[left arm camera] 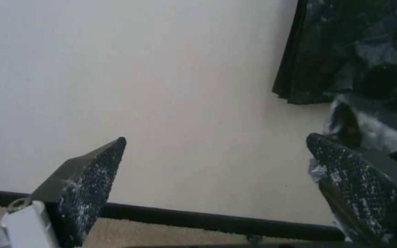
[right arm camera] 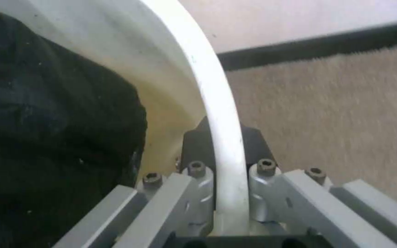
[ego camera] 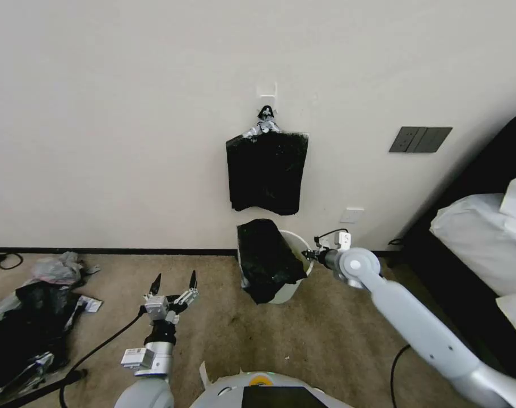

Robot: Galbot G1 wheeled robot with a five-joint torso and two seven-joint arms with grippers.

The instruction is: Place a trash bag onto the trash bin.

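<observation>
Pinching the rim of the trash bin (ego camera: 296, 241), the right end effector (right arm camera: 226, 162) moves it while the trash bag (ego camera: 267, 258) drapes over its left side. The left end effector (ego camera: 174, 282) hovers spread apart above the carpet, well left of it.

A flat bundle of black bags (ego camera: 267, 173) is hanging from a white wall hook (ego camera: 267, 90) by its silvery tied top. A grey switch panel (ego camera: 420, 139) is sitting on the wall, a white socket (ego camera: 352, 215) lower down. A heap of black and grey plastic scraps (ego camera: 31, 306) is lying on the carpet (ego camera: 326, 334). A bed with white bedding (ego camera: 485, 232) is standing at the far right.
</observation>
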